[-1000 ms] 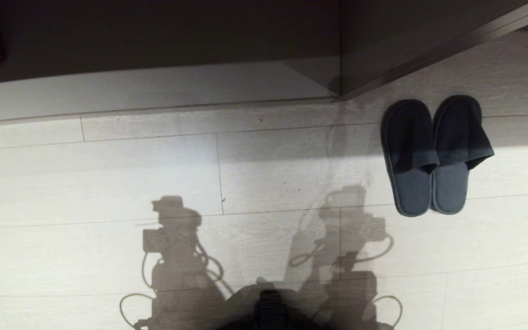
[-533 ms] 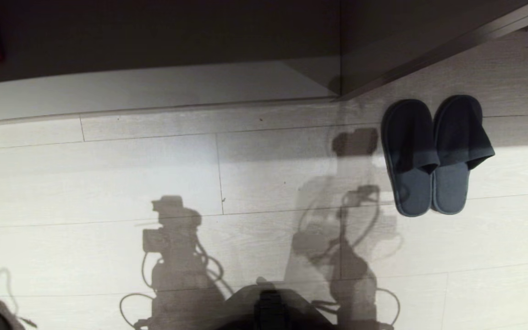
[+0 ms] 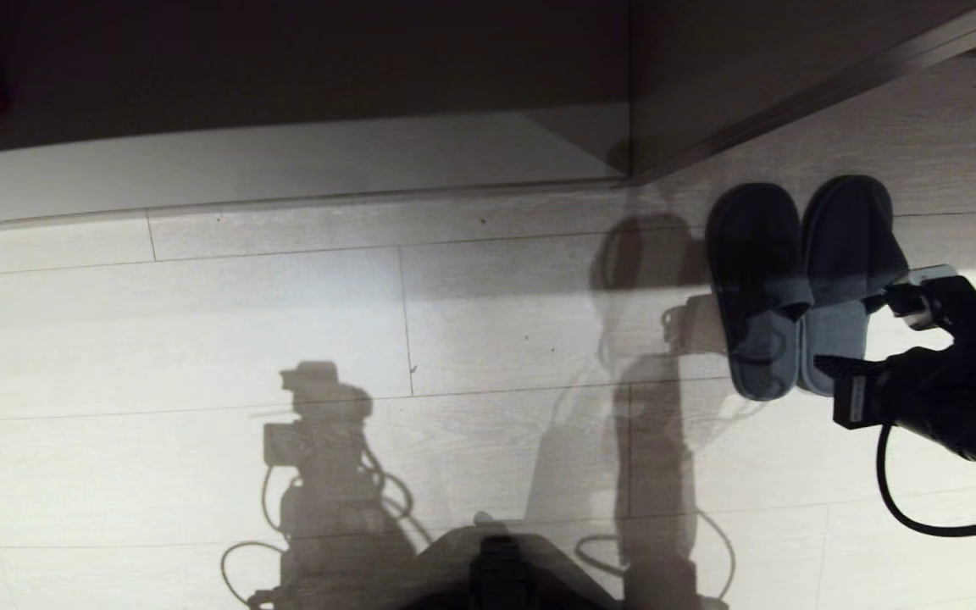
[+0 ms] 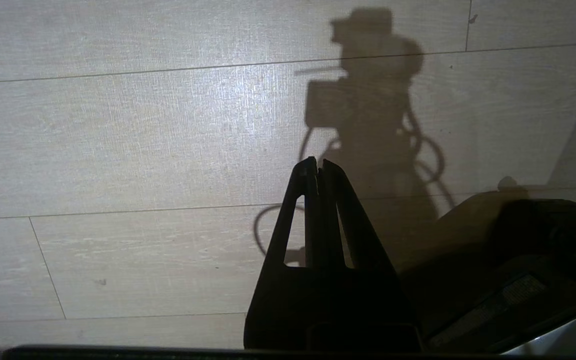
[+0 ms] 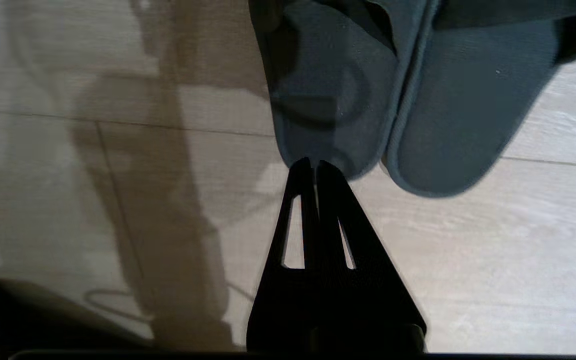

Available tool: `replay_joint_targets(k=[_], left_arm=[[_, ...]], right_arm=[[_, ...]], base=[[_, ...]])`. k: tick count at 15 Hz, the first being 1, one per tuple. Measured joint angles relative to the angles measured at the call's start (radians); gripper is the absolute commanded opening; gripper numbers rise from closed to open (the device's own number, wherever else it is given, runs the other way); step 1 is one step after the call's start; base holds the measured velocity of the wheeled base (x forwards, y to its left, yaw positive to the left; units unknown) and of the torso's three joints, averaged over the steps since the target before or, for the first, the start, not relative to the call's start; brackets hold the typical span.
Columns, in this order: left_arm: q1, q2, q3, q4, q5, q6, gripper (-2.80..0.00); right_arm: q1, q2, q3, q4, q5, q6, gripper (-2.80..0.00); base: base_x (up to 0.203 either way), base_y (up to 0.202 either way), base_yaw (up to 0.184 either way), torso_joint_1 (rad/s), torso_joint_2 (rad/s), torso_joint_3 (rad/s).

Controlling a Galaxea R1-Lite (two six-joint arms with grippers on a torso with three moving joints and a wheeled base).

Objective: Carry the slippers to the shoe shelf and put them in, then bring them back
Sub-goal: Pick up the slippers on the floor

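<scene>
Over the last second our right arm swung into the head view from the right edge; a second ago that view held only floor, shadows and the slippers (image 3: 801, 288). The arm's shadow slid across the floor (image 3: 200, 322) towards the pair as it came. The camera itself had not shifted: the floor seams and the cabinet edge sat where they were.

The right gripper (image 5: 314, 165) hung just short of the heel end of the inner slipper, tips at the heel rim as the right wrist view showed it. Its jaws stood pressed almost together, only a hairline slit between them, holding nothing.

The slippers lay side by side on the floor, touching, toes towards the furniture. They lay outside the shoe shelf (image 3: 285, 169), just to the right of its end panel. They had not moved.

The left gripper (image 4: 318, 167) stayed parked over bare floor, jaws closed and empty, out of the head view.

We judged this to be the opening reach: nothing picked up yet, nothing carried. The jaws would need to part before they could take a heel or a strap. With the pair touching, a pinch at the shared inner edges might catch both.
</scene>
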State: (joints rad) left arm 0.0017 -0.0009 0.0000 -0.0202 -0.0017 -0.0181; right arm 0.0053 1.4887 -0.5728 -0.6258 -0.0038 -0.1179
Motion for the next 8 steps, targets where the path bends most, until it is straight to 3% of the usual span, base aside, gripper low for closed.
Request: replay_joint_targets(k=[2,8], left_arm=[[0.000,0.000,0.000,0.000,0.000,0.000,-2.80],[0.000,0.000,0.000,0.000,0.000,-0.001,-2.80]], right_arm=[[0.000,0.094,-0.011,-0.128,-0.001,-0.012,0.00],[0.000,0.170,-0.031,-0.308,-0.075,-0.060,0.00]], base=[[0.000,0.000,0.000,0.000,0.00,0.000],[0.000,0.000,0.000,0.000,0.00,0.000]])
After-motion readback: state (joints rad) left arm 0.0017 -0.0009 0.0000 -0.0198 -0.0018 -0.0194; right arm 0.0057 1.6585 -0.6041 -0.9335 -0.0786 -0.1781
